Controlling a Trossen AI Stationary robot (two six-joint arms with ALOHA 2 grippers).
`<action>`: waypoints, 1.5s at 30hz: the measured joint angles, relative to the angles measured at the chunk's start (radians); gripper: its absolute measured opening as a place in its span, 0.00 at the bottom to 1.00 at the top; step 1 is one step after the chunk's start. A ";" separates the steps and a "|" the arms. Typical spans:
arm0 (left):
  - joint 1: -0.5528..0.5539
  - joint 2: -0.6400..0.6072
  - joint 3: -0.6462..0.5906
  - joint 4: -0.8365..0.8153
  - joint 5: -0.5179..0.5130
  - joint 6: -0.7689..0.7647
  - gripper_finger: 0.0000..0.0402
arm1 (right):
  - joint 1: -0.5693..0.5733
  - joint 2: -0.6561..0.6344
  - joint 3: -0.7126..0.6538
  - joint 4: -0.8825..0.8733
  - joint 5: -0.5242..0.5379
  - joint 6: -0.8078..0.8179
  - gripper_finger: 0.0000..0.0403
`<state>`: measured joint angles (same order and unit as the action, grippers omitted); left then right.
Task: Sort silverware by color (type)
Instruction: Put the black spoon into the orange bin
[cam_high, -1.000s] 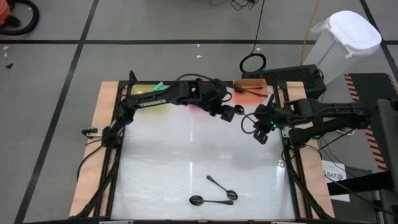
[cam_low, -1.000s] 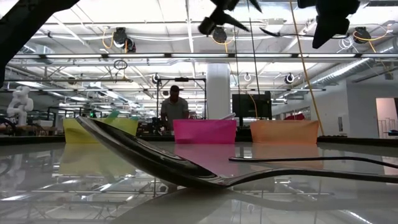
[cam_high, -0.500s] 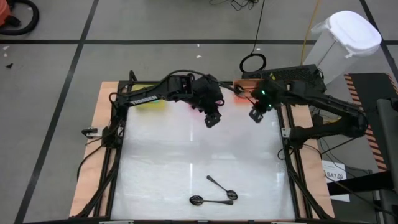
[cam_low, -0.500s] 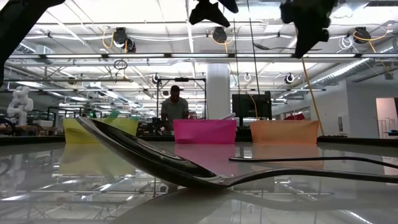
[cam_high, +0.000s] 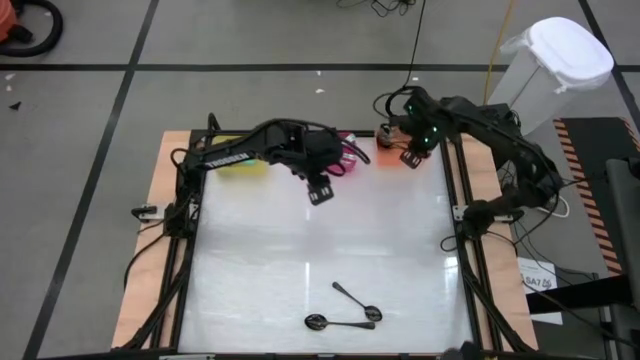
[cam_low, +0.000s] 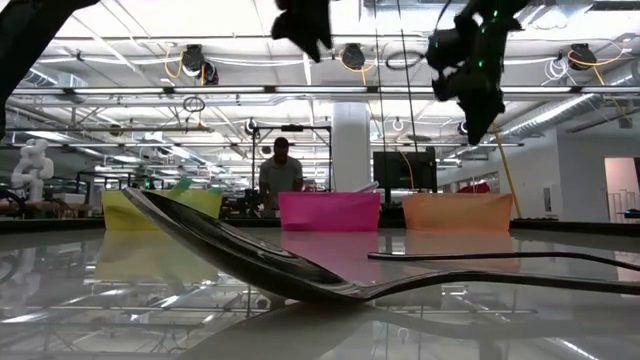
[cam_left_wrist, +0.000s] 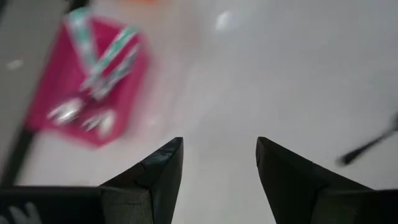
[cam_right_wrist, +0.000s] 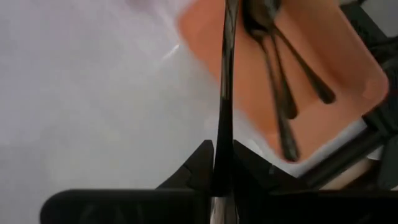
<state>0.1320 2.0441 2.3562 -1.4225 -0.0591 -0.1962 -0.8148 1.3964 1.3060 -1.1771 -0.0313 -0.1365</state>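
Fingers of right gripper (cam_right_wrist: 222, 171) pinch dark spoon (cam_right_wrist: 226, 74), bowl cut off; left fingers (cam_left_wrist: 158, 171) apart.

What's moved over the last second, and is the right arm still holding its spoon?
Right gripper, still shut on a dark spoon, swung from just in front of the orange bin to over it. Left gripper, open and empty, moved left to just in front of the pink bin. The two dark spoons near the front stayed put.
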 joint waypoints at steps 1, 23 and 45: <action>0.002 -0.003 0.000 -0.034 -0.031 0.005 0.50 | -0.029 0.016 0.000 0.004 0.000 -0.024 0.08; 0.104 -0.024 0.000 -0.069 -0.073 0.057 0.50 | -0.179 0.369 0.000 0.126 0.113 -0.276 0.10; 0.098 -0.024 0.000 -0.068 -0.072 0.014 0.50 | -0.157 0.343 0.014 0.201 0.264 -0.306 0.38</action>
<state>0.2299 2.0197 2.3562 -1.4910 -0.1314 -0.1825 -0.9722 1.7397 1.3200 -0.9762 0.2322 -0.4421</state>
